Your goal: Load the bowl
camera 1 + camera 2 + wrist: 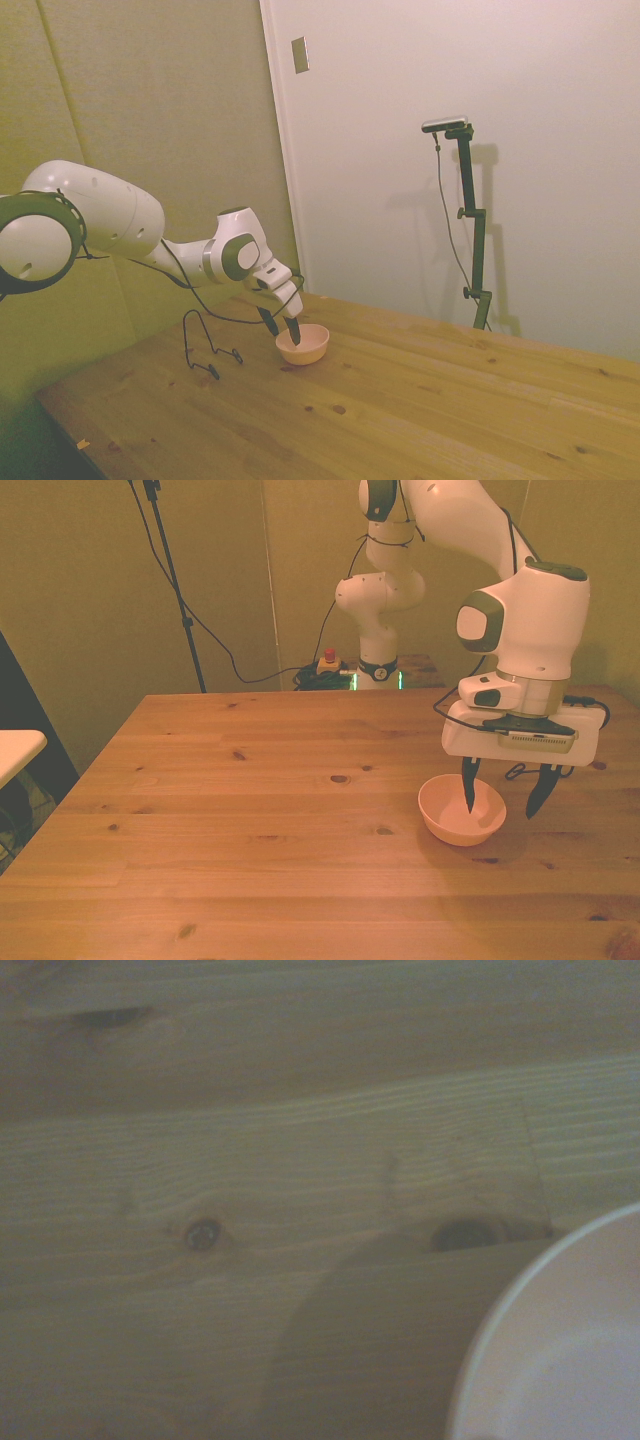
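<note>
Bowl upright on the table, gripper straddling its rim.

You see the bowl (461, 813) sitting mouth-up toward the front view's right; it is round, so no long axis applies. The gripper (503, 792) hangs with its jaws spread apart, one finger inside the bowl and the other outside its rim, apparently not touching it. A black wire stand (207, 344) rests nearby. The wooden table (250, 820) is knotted pine; padded wall panels and a pale door stand behind.
</note>
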Controlling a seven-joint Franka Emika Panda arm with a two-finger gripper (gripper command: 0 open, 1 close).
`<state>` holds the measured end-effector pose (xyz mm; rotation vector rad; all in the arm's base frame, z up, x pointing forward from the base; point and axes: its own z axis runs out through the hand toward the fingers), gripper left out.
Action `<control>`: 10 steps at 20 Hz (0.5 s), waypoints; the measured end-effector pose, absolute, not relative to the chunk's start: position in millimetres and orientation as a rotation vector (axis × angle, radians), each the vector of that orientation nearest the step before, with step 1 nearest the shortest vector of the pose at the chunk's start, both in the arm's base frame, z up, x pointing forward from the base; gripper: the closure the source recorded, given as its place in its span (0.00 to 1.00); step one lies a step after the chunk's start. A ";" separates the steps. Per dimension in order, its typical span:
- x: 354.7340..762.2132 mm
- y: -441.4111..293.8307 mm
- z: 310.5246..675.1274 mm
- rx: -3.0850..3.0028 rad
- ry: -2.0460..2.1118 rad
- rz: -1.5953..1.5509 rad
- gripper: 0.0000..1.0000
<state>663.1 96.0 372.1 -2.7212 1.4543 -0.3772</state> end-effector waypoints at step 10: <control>665.4 90.4 368.7 -2.725 1.480 -0.350 1.00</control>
